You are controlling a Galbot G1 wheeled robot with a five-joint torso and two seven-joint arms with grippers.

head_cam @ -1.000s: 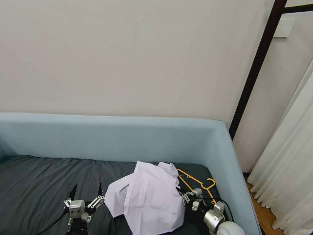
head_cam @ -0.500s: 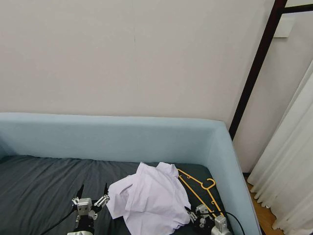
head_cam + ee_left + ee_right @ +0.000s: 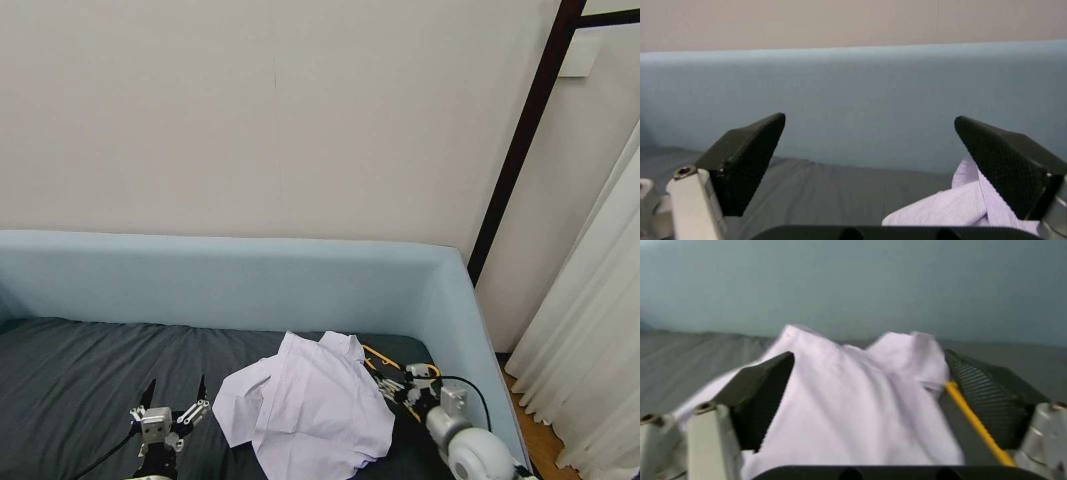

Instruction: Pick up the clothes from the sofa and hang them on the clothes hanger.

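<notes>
A pale lilac shirt (image 3: 305, 405) lies crumpled on the sofa's dark grey seat (image 3: 70, 370), near its right end. An orange hanger (image 3: 376, 354) lies partly under the shirt's right edge; in the right wrist view the hanger (image 3: 973, 424) runs beside the shirt (image 3: 853, 405). My right gripper (image 3: 396, 384) is open at the shirt's right edge, over the hanger, holding nothing. My left gripper (image 3: 175, 392) stands open just left of the shirt, holding nothing; its wrist view shows the shirt's (image 3: 960, 212) edge by one finger (image 3: 1007, 165).
The light blue sofa backrest (image 3: 230, 280) and right armrest (image 3: 455, 320) close in the seat. A black rack pole (image 3: 525, 130) stands against the wall on the right, with a white curtain (image 3: 590, 370) beside it. Bare seat extends to the left.
My right gripper dropped low, then came up and forward to the shirt's right edge over the hanger. The shirt settled flatter. My left gripper shifted right, then back left.
</notes>
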